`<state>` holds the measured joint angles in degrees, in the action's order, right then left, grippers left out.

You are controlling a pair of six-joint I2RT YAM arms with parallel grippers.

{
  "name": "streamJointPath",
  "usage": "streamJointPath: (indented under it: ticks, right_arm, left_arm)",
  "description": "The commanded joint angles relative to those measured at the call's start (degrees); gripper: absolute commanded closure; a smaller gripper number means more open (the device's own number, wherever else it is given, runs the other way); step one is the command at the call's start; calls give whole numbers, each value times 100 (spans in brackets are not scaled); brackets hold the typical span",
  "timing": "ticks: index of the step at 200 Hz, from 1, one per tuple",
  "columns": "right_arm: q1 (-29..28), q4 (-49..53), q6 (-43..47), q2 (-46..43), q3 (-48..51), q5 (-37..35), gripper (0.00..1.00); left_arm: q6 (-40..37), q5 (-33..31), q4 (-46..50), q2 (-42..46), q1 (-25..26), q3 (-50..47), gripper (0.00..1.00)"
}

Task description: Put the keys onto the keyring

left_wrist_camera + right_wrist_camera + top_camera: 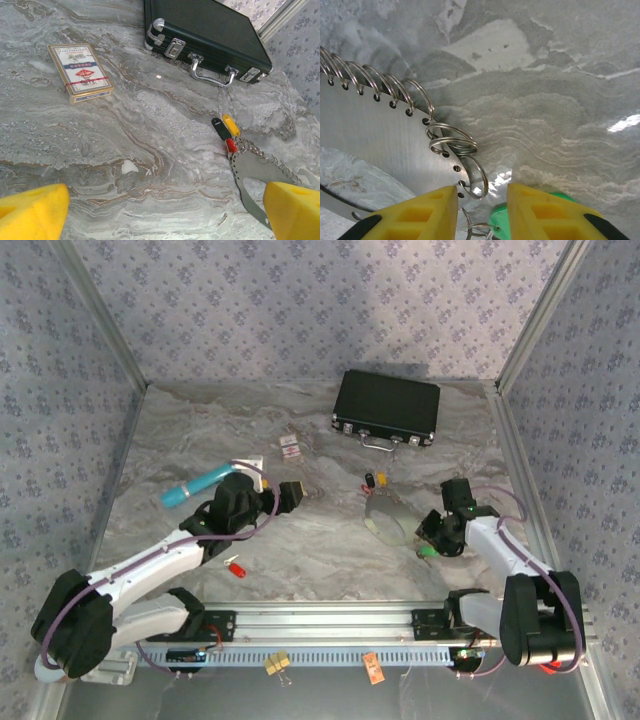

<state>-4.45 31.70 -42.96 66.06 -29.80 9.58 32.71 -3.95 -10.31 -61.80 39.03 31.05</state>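
At five o'clock the right claw [482, 189] hangs at the keyring's [385, 140] near rim, fingers [422, 215] narrowly apart with a green key [497, 220] showing in the gap; whether they grip it I cannot tell. A red key [236, 568] lies loose at seven o'clock. At centre the left claw [290, 492] gapes wide. Black, yellow and red keys [223, 129] touch the keyring's far end. At one o'clock the black case [386, 407] lies latched, contents hidden.

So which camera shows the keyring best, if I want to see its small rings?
The right wrist view: the keyring is close and sharp, with its holes and small split rings distinct. The left wrist view shows one curved part with keys at its end; the top view shows the whole oval, but tiny.
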Motion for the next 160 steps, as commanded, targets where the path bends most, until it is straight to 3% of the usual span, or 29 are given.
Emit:
streamJointPath:
  ticks: [1, 58, 132, 160]
  right_arm:
    - [-5, -89, -72, 89, 60, 127, 72]
    - [-12, -160, -58, 196, 58, 149, 78]
    - [-13, -148, 45, 126, 65, 79, 100]
    - [-88, -3, 196, -190, -76, -98, 100]
  left_arm:
    - [87, -76, -60, 115, 48, -73, 2]
    - [95, -97, -24, 166, 44, -82, 2]
    - [104, -158, 112, 307, 44, -90, 2]
    - [73, -275, 108, 383, 46, -123, 2]
